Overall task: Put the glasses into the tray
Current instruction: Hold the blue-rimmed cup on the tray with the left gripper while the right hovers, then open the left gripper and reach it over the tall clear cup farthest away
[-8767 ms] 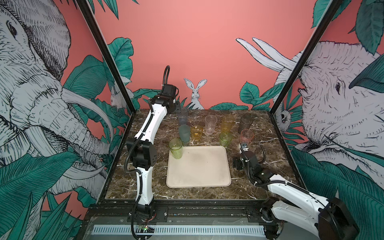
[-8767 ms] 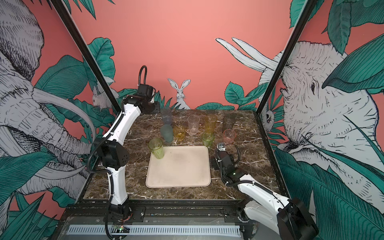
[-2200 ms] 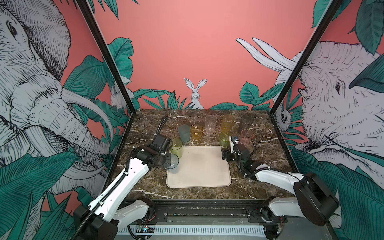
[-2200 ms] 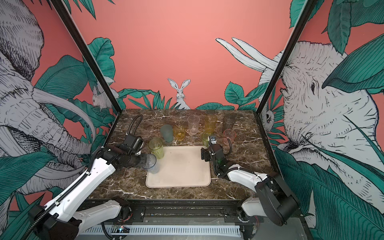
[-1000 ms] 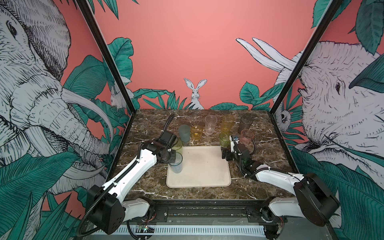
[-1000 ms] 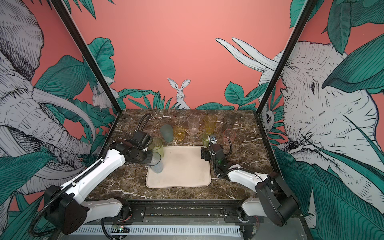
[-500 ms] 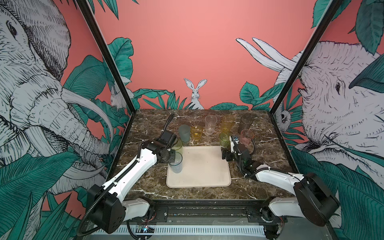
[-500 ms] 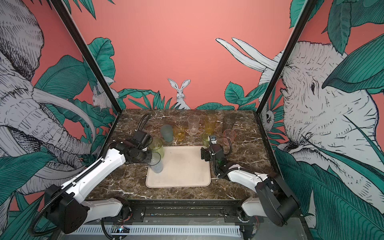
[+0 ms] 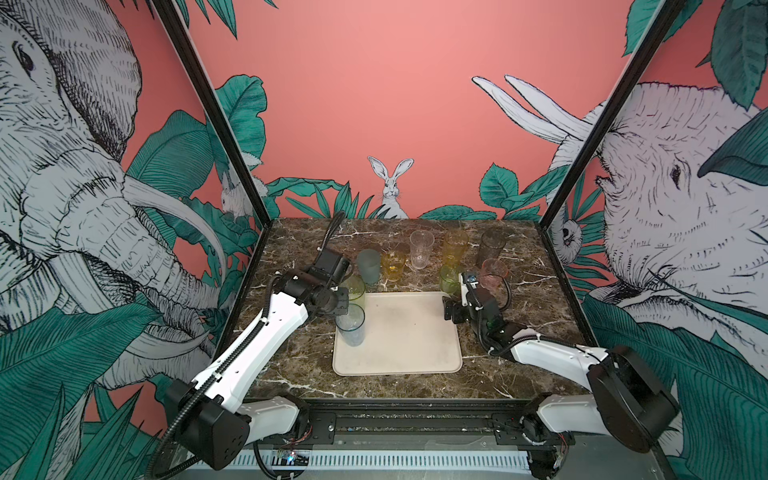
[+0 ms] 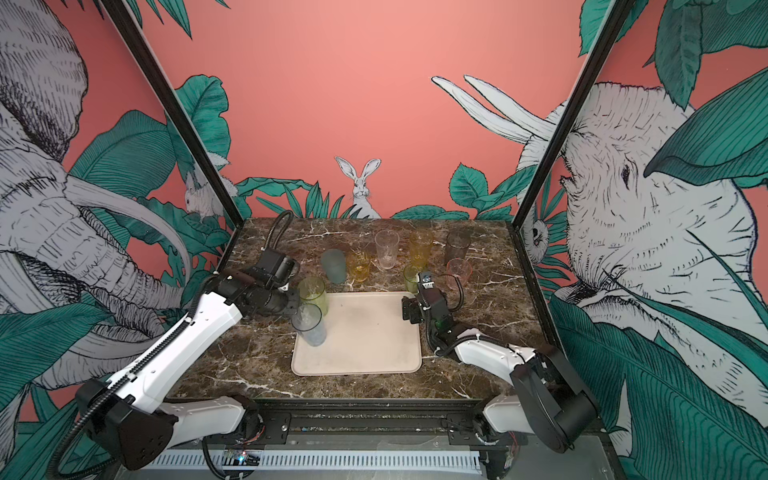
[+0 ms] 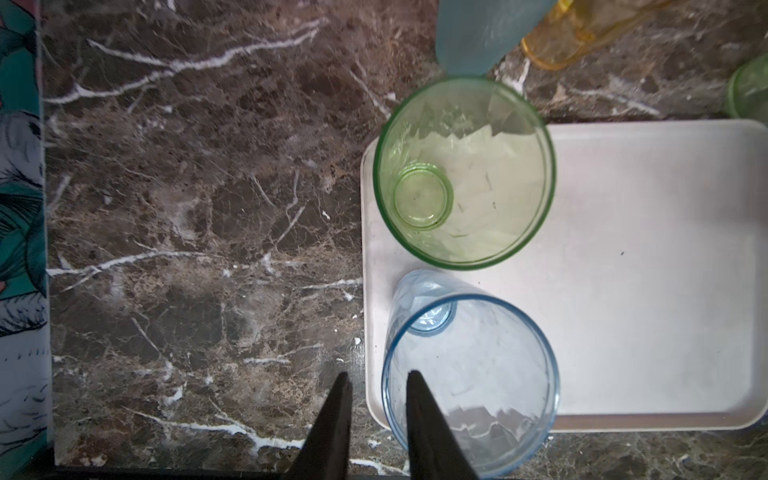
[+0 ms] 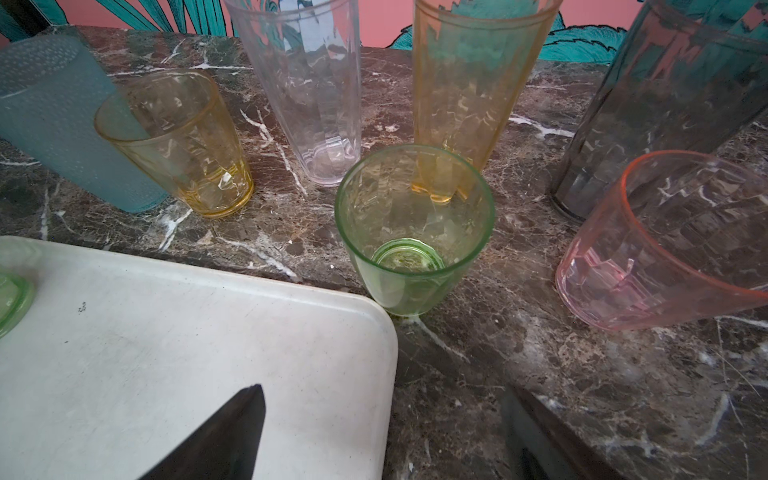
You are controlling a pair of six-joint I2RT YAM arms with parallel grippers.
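Left wrist view: blue glass (image 11: 469, 374), green glass (image 11: 463, 174) in tray (image 11: 644, 270), seven glasses (image 12: 415, 232) to go; left gripper (image 11: 376, 378) ajar astride blue rim, right gripper (image 12: 380, 390) wide, empty.

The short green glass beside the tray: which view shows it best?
The right wrist view: the short green glass stands whole and close. Both top views show it small and far off. The left wrist view catches only its edge.

Lab booth — mural walls (image 9: 395, 104)
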